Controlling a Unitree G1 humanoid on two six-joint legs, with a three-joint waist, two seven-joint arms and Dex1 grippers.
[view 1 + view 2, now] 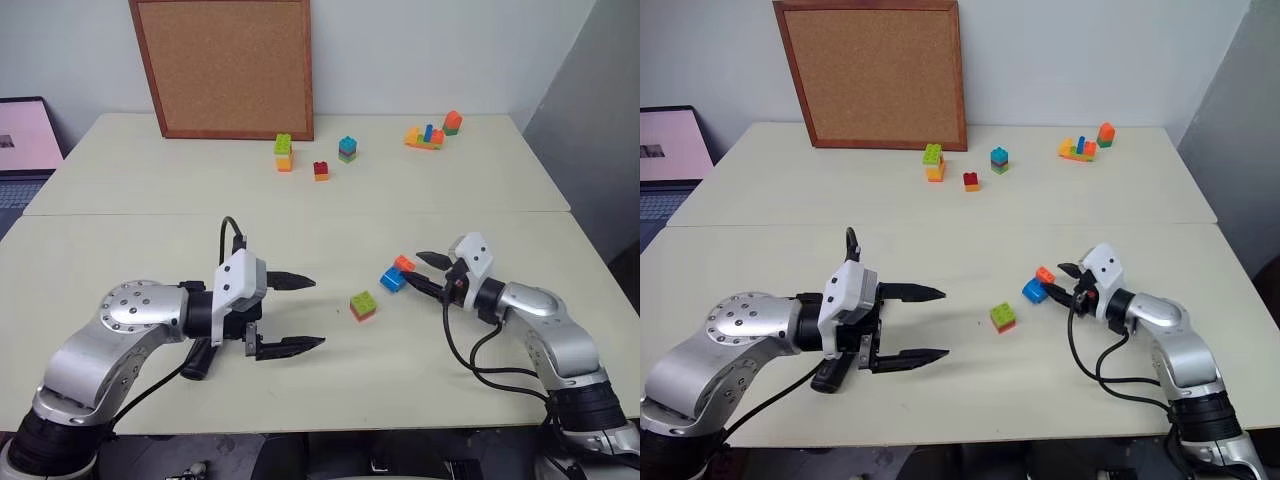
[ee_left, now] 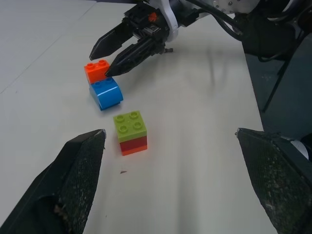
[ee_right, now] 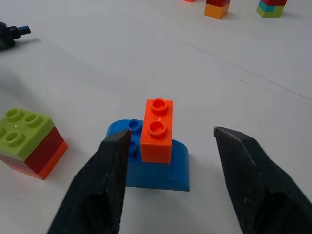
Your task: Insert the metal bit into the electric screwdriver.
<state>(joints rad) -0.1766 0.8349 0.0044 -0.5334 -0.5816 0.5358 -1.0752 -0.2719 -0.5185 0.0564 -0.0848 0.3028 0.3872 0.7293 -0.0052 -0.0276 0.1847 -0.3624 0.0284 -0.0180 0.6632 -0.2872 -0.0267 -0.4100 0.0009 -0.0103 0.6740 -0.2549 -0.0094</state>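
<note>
Right tool (image 3: 168,183) half open astride the orange-and-blue brick stack (image 3: 155,146), nothing held; left tool (image 1: 292,314) wide open, empty; we should centre before closing

Cream desk (image 1: 300,225) bearing scattered toy bricks: blue-orange pair (image 1: 397,274), green-topped block (image 1: 363,305), several far stacks (image 1: 284,152); corkboard (image 1: 225,65) apparently resting at rear.
</note>
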